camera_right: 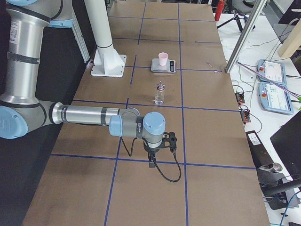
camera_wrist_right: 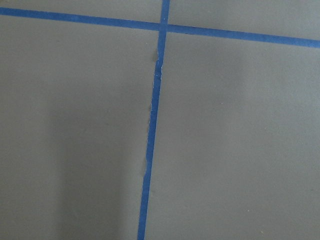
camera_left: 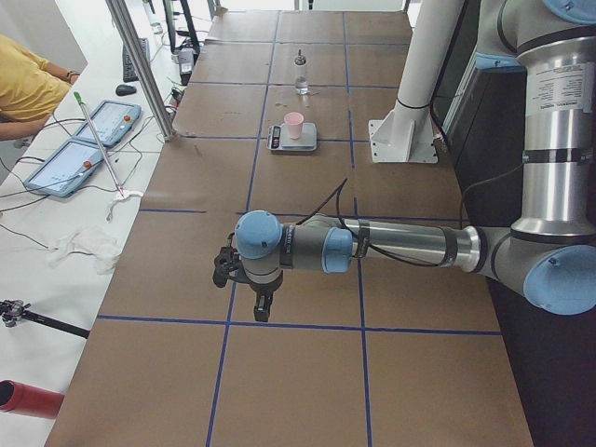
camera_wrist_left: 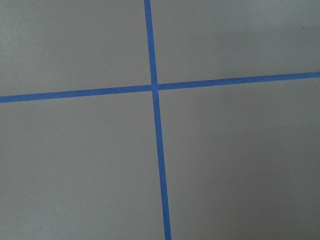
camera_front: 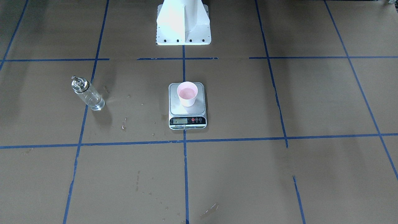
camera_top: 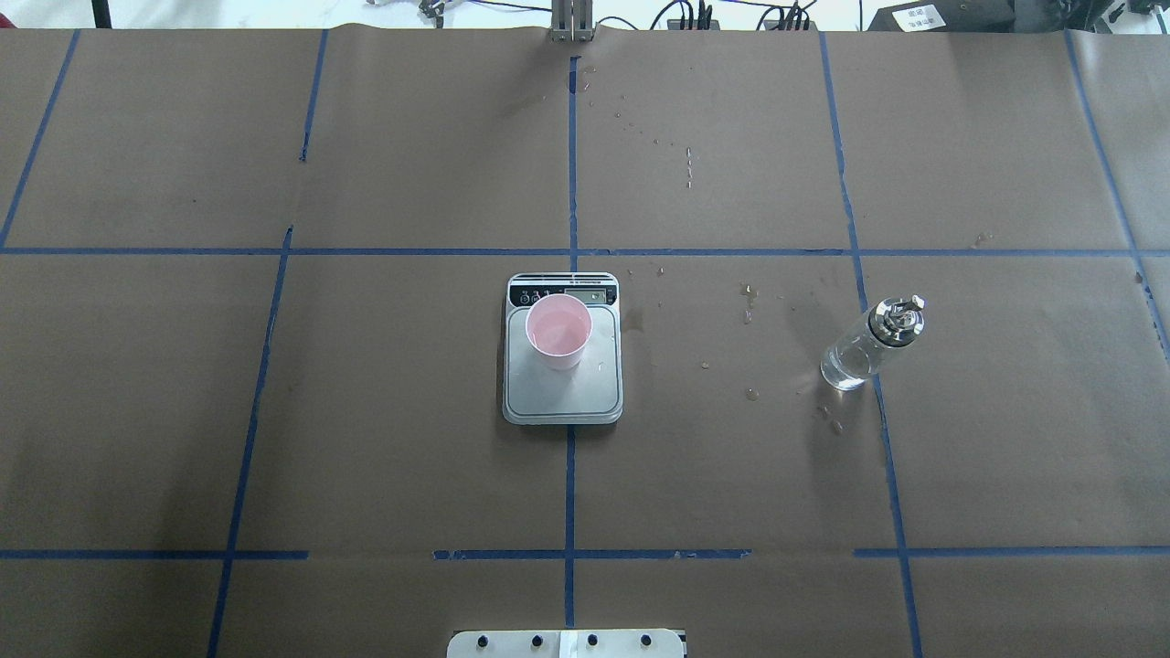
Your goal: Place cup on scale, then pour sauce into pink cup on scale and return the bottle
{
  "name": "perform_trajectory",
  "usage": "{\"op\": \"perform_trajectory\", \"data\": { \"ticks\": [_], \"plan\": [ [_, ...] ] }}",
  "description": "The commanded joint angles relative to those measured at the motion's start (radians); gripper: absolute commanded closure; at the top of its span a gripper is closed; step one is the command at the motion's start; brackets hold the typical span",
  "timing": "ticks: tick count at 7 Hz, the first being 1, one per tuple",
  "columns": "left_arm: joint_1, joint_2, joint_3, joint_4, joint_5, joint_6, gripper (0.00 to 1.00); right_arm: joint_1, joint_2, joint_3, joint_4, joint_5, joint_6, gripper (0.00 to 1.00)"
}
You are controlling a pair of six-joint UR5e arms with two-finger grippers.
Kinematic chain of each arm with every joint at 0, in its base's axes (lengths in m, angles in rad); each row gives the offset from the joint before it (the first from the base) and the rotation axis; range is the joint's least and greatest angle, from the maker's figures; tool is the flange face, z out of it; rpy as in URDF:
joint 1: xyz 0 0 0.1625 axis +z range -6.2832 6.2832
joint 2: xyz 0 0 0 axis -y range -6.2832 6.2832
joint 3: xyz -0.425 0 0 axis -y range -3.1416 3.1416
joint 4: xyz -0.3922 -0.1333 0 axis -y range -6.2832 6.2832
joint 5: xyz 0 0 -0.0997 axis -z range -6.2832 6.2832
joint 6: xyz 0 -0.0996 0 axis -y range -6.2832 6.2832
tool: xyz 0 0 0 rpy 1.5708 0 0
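Note:
The pink cup (camera_front: 187, 93) stands upright on the scale (camera_front: 186, 120), on the half of the steel platform near the display; both also show in the overhead view, cup (camera_top: 558, 329) on scale (camera_top: 562, 402). The clear glass bottle (camera_front: 88, 93) with its silver spout cap stands upright on the paper, apart from the scale on the robot's right (camera_top: 868, 343), with a little clear sauce at its bottom. My left gripper (camera_left: 251, 293) hangs over the table's left end and my right gripper (camera_right: 157, 153) over the right end, both far from these things. I cannot tell whether either is open.
Brown paper with a blue tape grid covers the table. Drops of liquid (camera_top: 749, 315) lie between scale and bottle. The white robot base (camera_front: 183, 28) stands behind the scale. An operator, tablets (camera_left: 84, 140) and a metal post (camera_left: 149, 65) are beside the table's far edge.

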Motion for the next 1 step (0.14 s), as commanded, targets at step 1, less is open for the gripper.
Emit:
{"op": "perform_trajectory", "data": {
  "ticks": [1],
  "plan": [
    [0.001,-0.001,-0.001,-0.002,0.000,0.000,0.00,-0.001,0.000,0.000,0.000,0.000,0.000,0.00]
  ]
}}
